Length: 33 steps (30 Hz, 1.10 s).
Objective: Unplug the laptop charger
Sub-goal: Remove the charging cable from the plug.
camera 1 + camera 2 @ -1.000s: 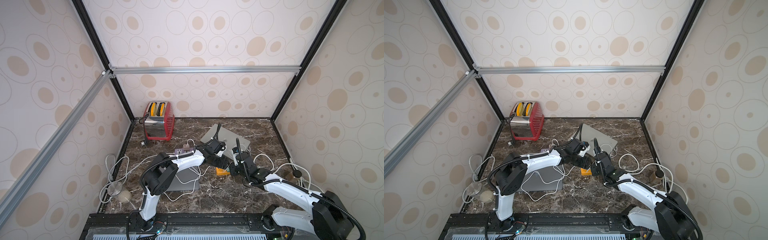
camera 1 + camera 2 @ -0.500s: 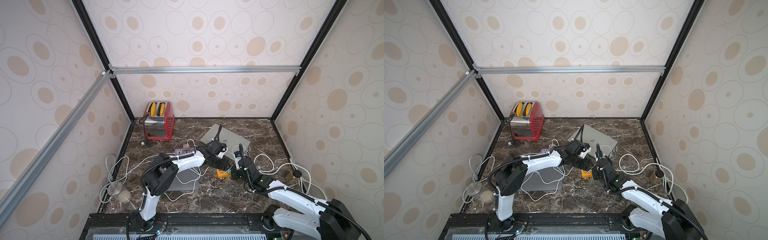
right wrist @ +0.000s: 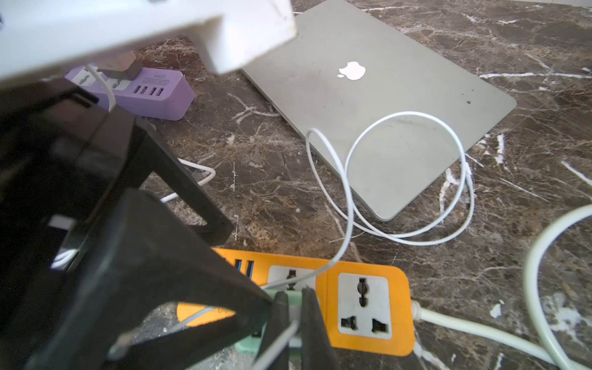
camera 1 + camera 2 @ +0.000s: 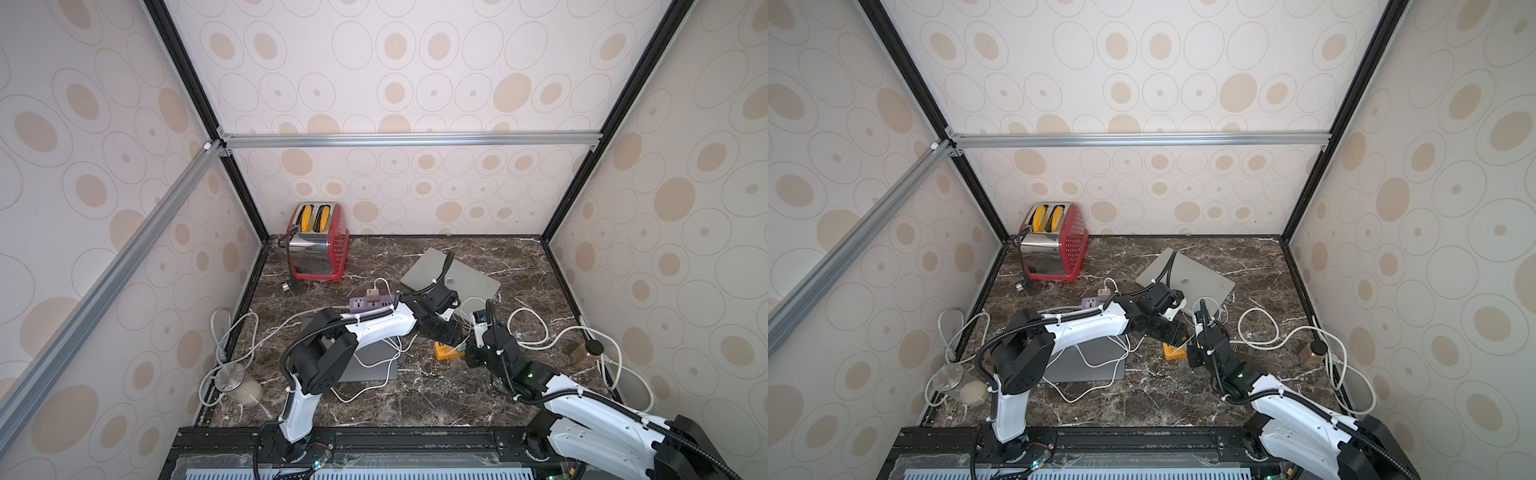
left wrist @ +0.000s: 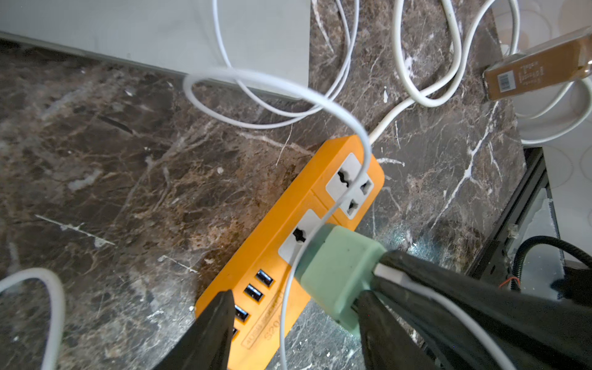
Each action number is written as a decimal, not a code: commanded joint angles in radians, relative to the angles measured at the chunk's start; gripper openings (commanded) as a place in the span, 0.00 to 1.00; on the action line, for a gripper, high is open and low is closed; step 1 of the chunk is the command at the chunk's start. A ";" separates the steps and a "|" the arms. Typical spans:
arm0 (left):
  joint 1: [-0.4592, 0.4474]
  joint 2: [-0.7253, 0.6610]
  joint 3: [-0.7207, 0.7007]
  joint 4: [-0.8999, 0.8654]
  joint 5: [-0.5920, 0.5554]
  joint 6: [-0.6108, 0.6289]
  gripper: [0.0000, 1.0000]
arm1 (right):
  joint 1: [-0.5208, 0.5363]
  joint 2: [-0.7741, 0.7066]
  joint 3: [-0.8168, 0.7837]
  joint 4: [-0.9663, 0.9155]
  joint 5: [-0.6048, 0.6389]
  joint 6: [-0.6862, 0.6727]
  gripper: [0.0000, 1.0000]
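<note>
Mint-green charger point(image 5: 336, 275), thin wht cable point(image 3: 407, 113)

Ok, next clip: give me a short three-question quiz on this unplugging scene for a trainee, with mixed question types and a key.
1. Multiple choice: what is the right gripper shut on?
A) purple power strip
B) thin white cable
C) toaster
2. True or false: the laptop with the apple logo lies closed.
3. Fill in: the left gripper has its jaws open over the ___ power strip.

Key: 1 B; 2 true; 3 orange, that is the orange power strip.
</note>
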 commanded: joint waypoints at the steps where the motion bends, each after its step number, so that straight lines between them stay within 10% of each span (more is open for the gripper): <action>1: -0.009 0.071 -0.008 -0.178 -0.100 0.003 0.63 | 0.007 -0.004 0.048 0.048 0.037 0.004 0.00; 33: -0.014 0.014 0.137 -0.222 -0.232 0.083 0.72 | 0.007 0.054 0.233 -0.117 0.115 -0.044 0.00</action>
